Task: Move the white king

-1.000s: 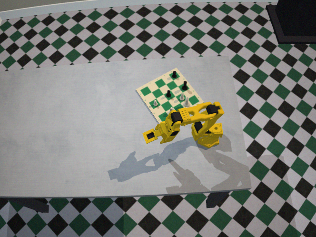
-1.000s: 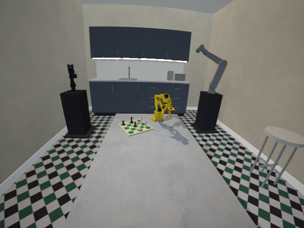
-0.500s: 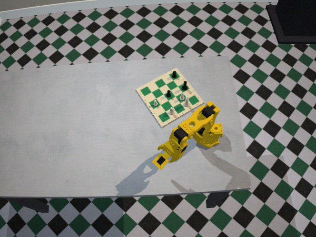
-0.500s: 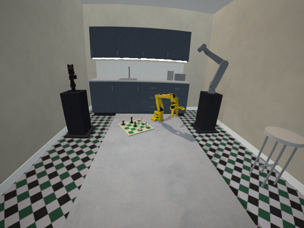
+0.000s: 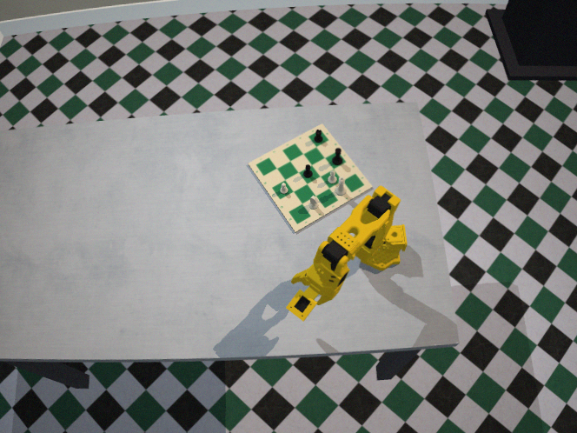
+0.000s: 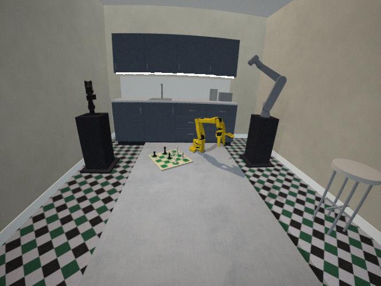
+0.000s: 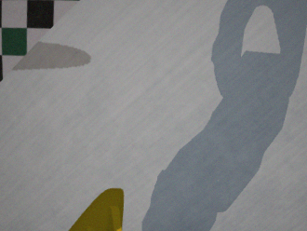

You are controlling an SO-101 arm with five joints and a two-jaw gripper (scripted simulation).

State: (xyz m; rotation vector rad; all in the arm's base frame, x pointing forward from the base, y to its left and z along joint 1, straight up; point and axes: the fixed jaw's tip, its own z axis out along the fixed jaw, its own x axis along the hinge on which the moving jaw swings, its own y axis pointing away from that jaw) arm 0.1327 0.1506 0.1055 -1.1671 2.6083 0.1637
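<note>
Pincer [image 5: 298,292] [image 6: 223,142] apart, nothing in its grasp, well off the chessboard [image 5: 302,193] [image 6: 162,167]; tall white king [image 5: 341,187] [image 6: 177,150] upright near the arm-side edge, best approached high and lowered straight, sparing the close white pawn [image 5: 332,177].

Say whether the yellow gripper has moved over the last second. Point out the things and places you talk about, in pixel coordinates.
Yes. The gripper [image 5: 294,294] [image 6: 223,142] has swung away from the chessboard [image 5: 254,163] [image 6: 162,167], toward the table's near edge in the top view.
</note>
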